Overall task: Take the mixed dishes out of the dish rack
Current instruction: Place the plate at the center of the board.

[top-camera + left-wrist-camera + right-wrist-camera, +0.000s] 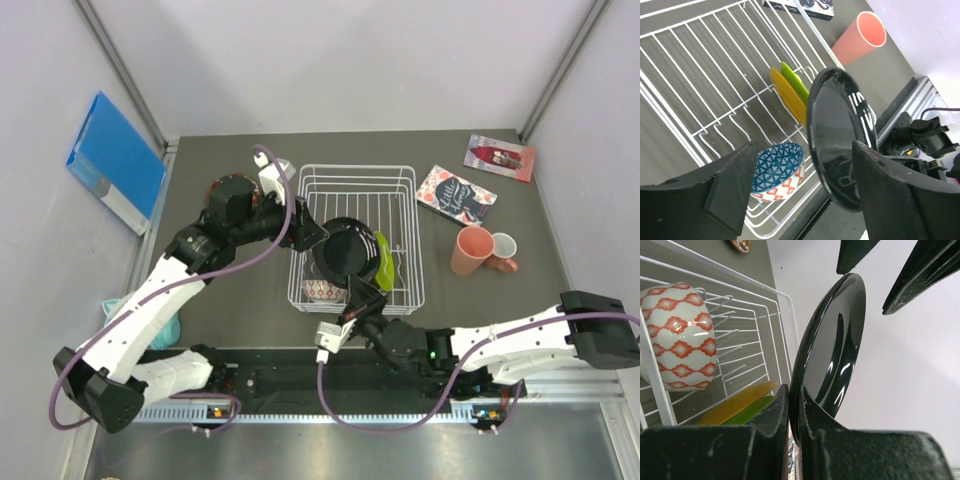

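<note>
black plate [827, 355] in right fingers [765, 440], between left fingers [725, 195]

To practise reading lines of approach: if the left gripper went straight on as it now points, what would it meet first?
Most likely the black plate, on edge just ahead of the open left gripper and held by the right gripper; depth is unclear.

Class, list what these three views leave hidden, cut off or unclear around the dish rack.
- Top view: the amber plate cannot be made out beside the black plate; it shows clearly only from the two wrists.
- Right wrist view: the black plate's lower rim is hidden inside the right tool.
- Left wrist view: whether the left tool touches the plate is unclear; the rim overlaps one finger.
</note>
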{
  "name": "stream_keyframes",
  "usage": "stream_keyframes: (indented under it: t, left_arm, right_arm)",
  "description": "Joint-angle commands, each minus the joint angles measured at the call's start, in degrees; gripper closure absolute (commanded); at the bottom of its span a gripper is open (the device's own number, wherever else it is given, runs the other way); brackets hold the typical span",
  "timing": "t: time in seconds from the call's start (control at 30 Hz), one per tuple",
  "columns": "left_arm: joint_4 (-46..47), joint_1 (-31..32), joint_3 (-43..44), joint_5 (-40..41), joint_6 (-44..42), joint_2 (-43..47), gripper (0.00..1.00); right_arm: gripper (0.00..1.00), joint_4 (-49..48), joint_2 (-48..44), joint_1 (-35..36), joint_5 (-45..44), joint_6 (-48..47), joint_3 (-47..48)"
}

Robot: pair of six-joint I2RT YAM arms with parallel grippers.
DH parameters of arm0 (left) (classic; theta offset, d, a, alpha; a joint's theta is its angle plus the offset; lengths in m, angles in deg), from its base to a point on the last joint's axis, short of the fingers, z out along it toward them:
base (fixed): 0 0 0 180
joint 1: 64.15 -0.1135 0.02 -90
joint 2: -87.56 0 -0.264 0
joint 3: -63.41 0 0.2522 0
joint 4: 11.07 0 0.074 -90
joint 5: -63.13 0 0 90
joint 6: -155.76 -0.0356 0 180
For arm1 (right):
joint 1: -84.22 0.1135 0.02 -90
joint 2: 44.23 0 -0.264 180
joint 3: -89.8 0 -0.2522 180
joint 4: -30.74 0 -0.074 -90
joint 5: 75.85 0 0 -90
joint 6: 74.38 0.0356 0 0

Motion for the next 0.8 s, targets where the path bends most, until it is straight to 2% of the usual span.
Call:
stream_keyframes:
  t: [0.0, 0.07, 0.1, 0.33, 0.43, 0.47, 0.57, 0.67, 0.7, 0.77]
  left_arm:
    - [3.7, 0.2, -0.4, -3.7, 0.2, -1.3, 0.29]
    - [4.3, 0.2, -1.1, -6.0, 0.5, -2.1, 0.37]
    - [4.5, 0.2, -1.4, -6.5, 0.6, -2.2, 0.46]
    - [3.6, 0.8, -1.8, -9.2, -0.3, -3.3, 0.71]
    - [2.6, 1.0, -1.9, -9.7, -1.2, -3.3, 0.96]
    - [2.2, 1.0, -1.9, -9.2, -1.2, -3.3, 1.00]
    - [2.2, 1.0, -2.3, -5.2, -1.2, -2.2, 1.00]
    - [3.8, 0.9, -2.6, 0.3, 0.2, -0.7, 1.00]
    - [4.3, 0.9, -2.3, 1.1, 0.7, -0.7, 1.00]
    - [5.2, 0.8, -1.7, 3.2, 2.3, -0.9, 1.00]
  right_arm:
    - [1.00, -3.4, 0.2, 0.9, 1.8, 0.4, 3.1]
    - [1.00, -4.7, 0.9, 0.8, 2.5, -0.4, 3.2]
    - [1.00, -5.1, 1.1, 0.9, 2.8, -0.6, 3.3]
    - [1.00, -6.0, 1.8, 0.1, 4.6, -1.8, 4.1]
    - [1.00, -6.2, 1.4, -0.3, 4.9, -2.0, 4.2]
    - [1.00, -6.3, 1.3, -0.3, 4.8, -2.1, 4.2]
    - [1.00, -7.6, 1.2, -0.3, 3.5, -2.4, 3.8]
    - [0.74, -9.4, 1.9, -0.3, 1.0, -2.1, 3.9]
    - [0.54, -9.6, 2.1, -0.3, 0.4, -1.8, 4.0]
    - [0.40, -10.7, 2.0, -0.3, -1.4, -0.7, 4.0]
